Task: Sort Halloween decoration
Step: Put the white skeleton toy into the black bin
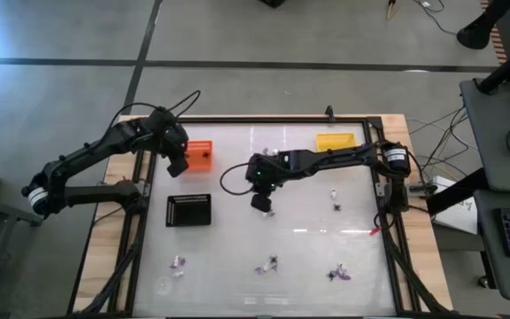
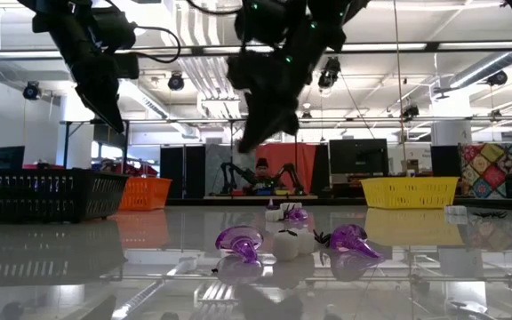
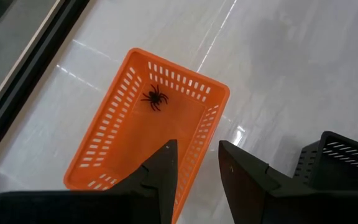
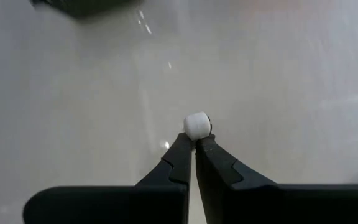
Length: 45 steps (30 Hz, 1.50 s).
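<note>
Glossy white and mirror-like, the table (image 1: 299, 239) sits inside a wooden frame, with an open workshop of screens and ceiling lights showing beyond it in the low view. Halloween decoration pieces are scattered over it: a white barrel-shaped piece pinched at the very tips of the right hand (image 4: 195, 138), purple trinkets (image 2: 238, 240) and a white one (image 2: 285, 244) clustered near the front edge, more small bits along the near side (image 1: 339, 275), and a black spider (image 3: 155, 97) already lying in the orange tray (image 3: 104, 149). A black tray (image 1: 189, 211) and a yellow tray (image 1: 335, 141) stand apart from it. The right hand is clenched on the barrel-shaped piece near the middle of the table, and only the fingertips (image 4: 182, 144) meet it, so the hold looks thin. The left hand (image 3: 196, 163) hangs above the orange tray with its fingers parted and nothing between them. These pieces look very light and hard, probably moulded plastic, so weight should be no trouble; slipping is the likelier fault. A short barrel shape offers flattish faces only at its ends, and on a slick table it may well roll or squirt sideways if the squeeze lands off its middle, so it wants gripping straight across its widest part. The spider's thin legs look bendable and would be a poor purchase; its body is the better place. The purple pieces, curved and tapering, seem best taken across their thicker end.
</note>
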Each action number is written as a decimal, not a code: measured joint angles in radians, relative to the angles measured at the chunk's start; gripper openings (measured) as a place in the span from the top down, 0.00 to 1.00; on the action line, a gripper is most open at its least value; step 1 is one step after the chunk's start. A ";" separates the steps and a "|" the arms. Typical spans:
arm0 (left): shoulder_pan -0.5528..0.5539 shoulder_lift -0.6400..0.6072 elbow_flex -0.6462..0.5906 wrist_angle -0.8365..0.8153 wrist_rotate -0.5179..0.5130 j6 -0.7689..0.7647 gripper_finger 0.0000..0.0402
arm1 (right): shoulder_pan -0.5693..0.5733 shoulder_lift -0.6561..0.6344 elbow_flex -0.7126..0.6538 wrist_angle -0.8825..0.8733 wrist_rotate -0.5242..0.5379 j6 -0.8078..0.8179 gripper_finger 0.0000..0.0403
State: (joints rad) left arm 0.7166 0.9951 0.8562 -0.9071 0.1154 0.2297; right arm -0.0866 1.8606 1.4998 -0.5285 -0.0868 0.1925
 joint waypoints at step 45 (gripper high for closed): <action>0.000 0.000 0.000 0.032 -0.026 0.024 0.75 | 0.113 0.114 0.083 0.719 0.047 0.261 0.98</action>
State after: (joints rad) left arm 0.7166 0.9951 0.8562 -0.8749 0.0891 0.2535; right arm 0.0263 1.9742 1.5825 0.1908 -0.0395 0.4533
